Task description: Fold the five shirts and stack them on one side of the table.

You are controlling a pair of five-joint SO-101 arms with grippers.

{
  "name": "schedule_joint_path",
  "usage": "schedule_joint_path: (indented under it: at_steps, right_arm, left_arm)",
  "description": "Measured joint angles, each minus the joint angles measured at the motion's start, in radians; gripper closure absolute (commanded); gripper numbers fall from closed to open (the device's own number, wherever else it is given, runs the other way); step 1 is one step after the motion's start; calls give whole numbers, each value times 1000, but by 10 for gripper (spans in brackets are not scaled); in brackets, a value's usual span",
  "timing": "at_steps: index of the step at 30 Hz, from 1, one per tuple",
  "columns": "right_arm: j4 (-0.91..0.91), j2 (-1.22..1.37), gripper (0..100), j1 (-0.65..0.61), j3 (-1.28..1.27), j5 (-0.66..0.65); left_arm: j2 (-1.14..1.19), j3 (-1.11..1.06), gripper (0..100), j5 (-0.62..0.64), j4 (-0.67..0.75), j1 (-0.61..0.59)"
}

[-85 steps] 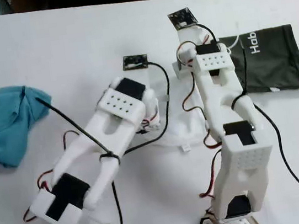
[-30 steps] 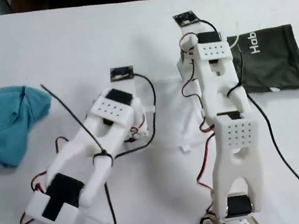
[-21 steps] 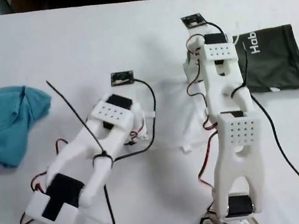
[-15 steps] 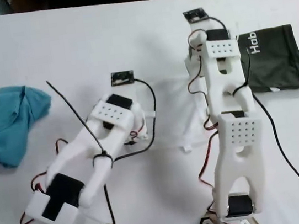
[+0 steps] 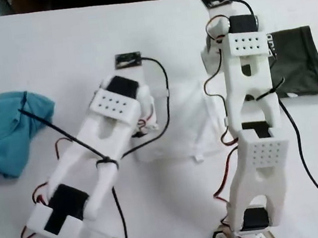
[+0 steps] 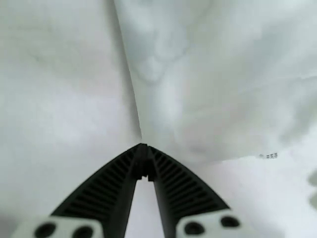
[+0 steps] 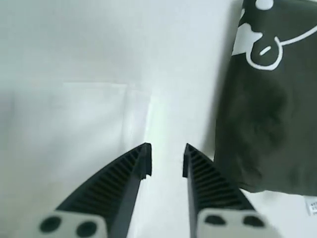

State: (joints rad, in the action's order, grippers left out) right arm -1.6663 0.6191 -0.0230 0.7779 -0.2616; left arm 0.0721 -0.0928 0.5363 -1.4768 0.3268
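Two grippers are flanking one white shirt (image 5: 188,115).
Left gripper (image 6: 143,148) is sitting at the shirt's left edge, fingers pressed together; whether cloth is caught, I cannot tell. Right gripper (image 7: 166,159) is hovering over its right edge, fingers spread, with the dark shirt (image 5: 300,69) lying just beyond. The white shirt's long axis seems to be running arm to arm.

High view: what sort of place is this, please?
Probably a robotics lab bench for cloth-folding trials. Two white plastic robot arms with bare wiring stand at a white table, and a folded dark green shirt, a crumpled teal shirt and a white shirt lie on it.
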Motion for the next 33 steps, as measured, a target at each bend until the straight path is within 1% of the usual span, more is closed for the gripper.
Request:
schedule_joint_path:
  at_steps: [1,2,5,10,14,18,24,28,33]
  right_arm:
    - [-14,0,975,0,0,0]
    - [-28,0,980,0,0,0]
    - [-64,0,943,-5,0,0]
    - [-71,0,936,-29,-23,35]
    - [-72,0,936,-58,-23,43]
    - [-72,-23,936,-77,-26,44]
    - [-72,-137,937,-75,-26,44]
    - [-72,-227,938,-74,-55,44]
    - [-72,-373,938,-74,-189,44]
  left_arm:
    - [0,3,972,0,0,-18]
    - [0,3,972,0,-2,-40]
    - [0,3,972,-9,-5,-121]
    - [0,3,972,-127,0,-279]
    - [0,3,972,-183,0,-408]
    - [0,3,972,-227,0,-500]
    - [0,3,972,-241,0,-568]
    - [0,3,972,-241,0,-566]
    - [0,3,972,-239,-25,-565]
